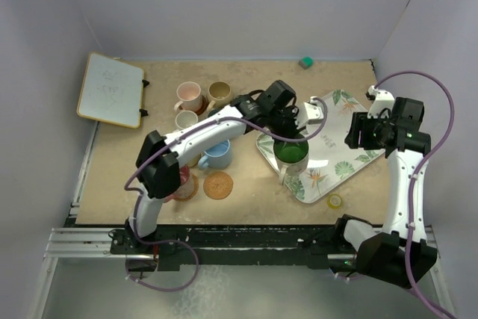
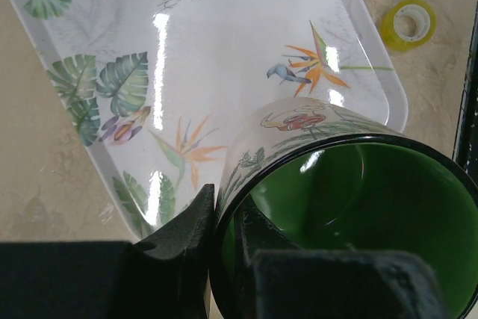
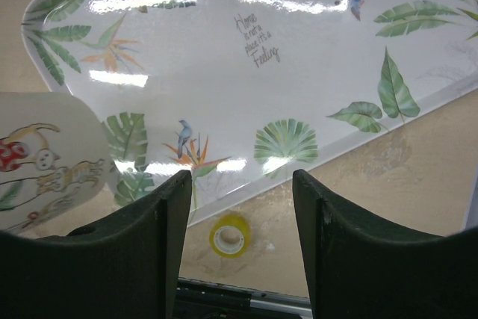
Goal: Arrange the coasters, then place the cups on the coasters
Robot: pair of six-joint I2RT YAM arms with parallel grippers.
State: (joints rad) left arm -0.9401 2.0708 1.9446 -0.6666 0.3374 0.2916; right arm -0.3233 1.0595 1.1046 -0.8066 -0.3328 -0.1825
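Observation:
A cup, green inside and white with a printed pattern outside, is over the near-left part of the leaf-patterned tray. My left gripper is shut on its rim, one finger inside and one outside. The cup hangs above the tray. My right gripper hangs open and empty over the tray's right end, with the cup's side at the left of its view. Pink, tan, pale and light blue cups stand left of the tray. An orange-tan coaster lies bare.
A second coaster with a reddish cup on it is partly hidden under the left arm. A yellow tape roll lies by the tray's near corner. A whiteboard lies at the far left, a small green block at the back wall.

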